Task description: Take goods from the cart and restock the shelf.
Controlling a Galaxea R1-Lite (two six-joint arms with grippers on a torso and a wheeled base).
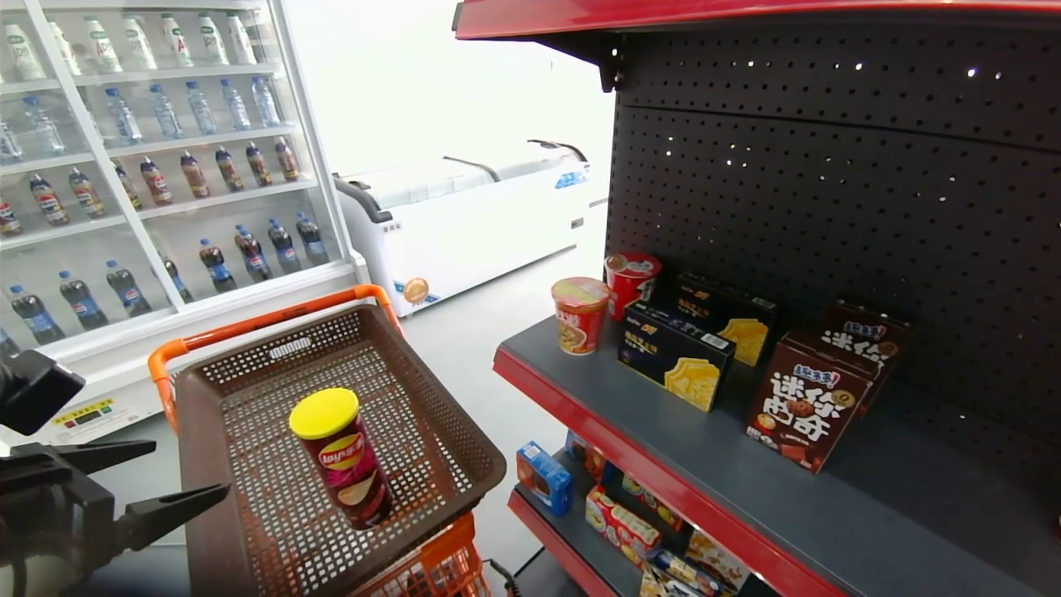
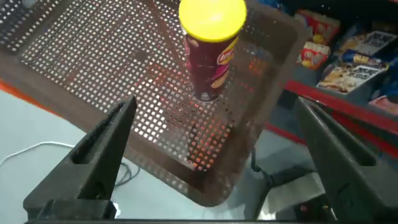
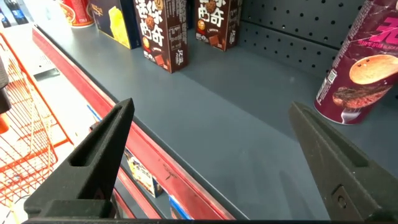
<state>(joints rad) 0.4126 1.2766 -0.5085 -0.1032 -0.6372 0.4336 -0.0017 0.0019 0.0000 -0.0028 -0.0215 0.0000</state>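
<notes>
Standing upright in basket (image 1: 273,522) — chip can (image 1: 344,460); L gripper (image 1: 191,468) near, jaws apart

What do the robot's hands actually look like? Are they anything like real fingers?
Not much like human hands. The left gripper and right gripper are each a matt black pincer with two long fingers, broad at the base and tapering to a blunt wedge tip. Their surfaces look plain, with no markings that I can make out. Behind the left one sits a boxy black housing.
</notes>
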